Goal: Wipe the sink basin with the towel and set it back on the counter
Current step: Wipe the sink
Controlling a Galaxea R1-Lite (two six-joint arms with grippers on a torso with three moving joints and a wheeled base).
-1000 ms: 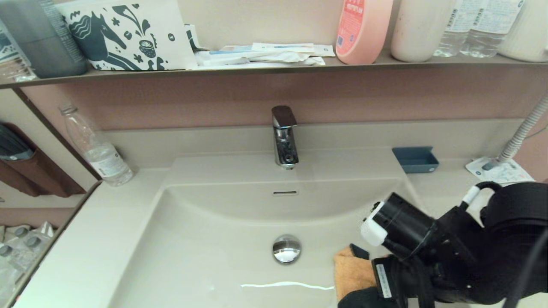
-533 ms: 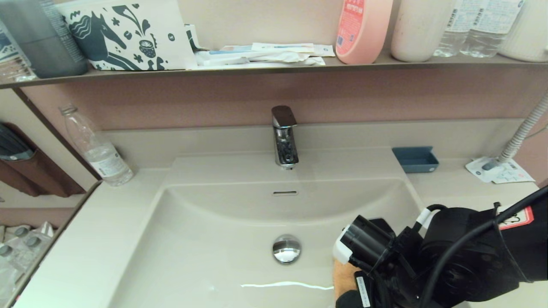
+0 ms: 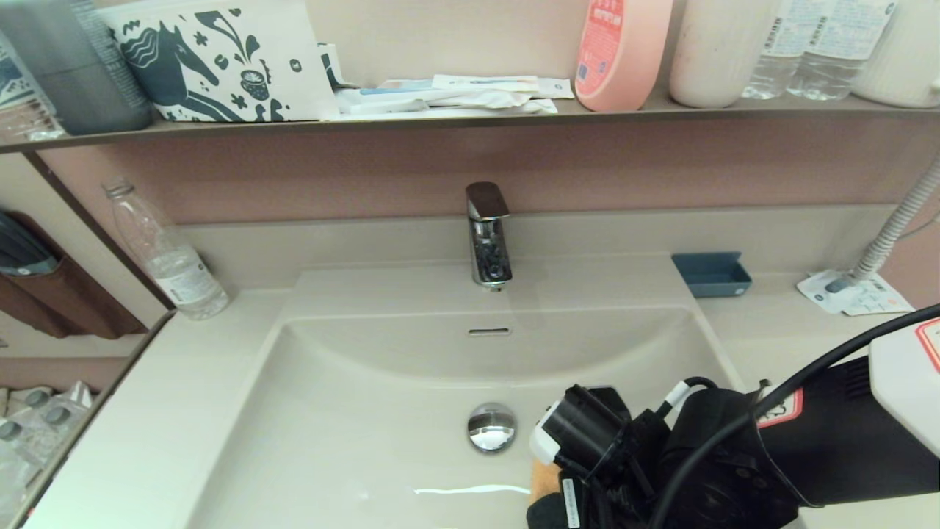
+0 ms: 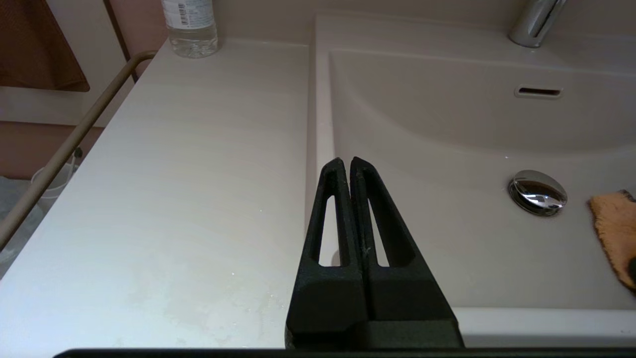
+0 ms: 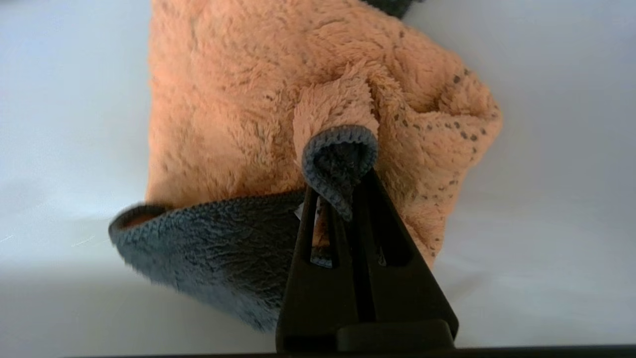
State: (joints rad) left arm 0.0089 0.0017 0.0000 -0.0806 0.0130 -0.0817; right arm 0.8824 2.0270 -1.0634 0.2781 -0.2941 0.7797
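The cream sink basin (image 3: 352,411) has a chrome drain plug (image 3: 491,427), a slot overflow (image 3: 489,332) and a chrome faucet (image 3: 487,234). My right gripper (image 5: 348,179) is shut on a fold of the towel (image 5: 258,114), orange-tan with a dark grey underside, pressed on the basin floor. In the head view the right arm hides most of the towel (image 3: 542,481), just right of the drain. From the left wrist, the towel (image 4: 613,226) shows beside the drain plug (image 4: 537,192). My left gripper (image 4: 346,161) is shut and empty over the counter (image 4: 174,174) at the basin's left rim.
A clear water bottle (image 3: 165,253) stands on the left counter. A blue tray (image 3: 711,273) and paper packets (image 3: 852,292) sit on the right counter beside a hose. The brown shelf (image 3: 440,121) above carries bottles and a patterned box.
My right arm has slid left across the basin floor, dragging the towel from the right side toward the drain. The left gripper has not visibly moved.
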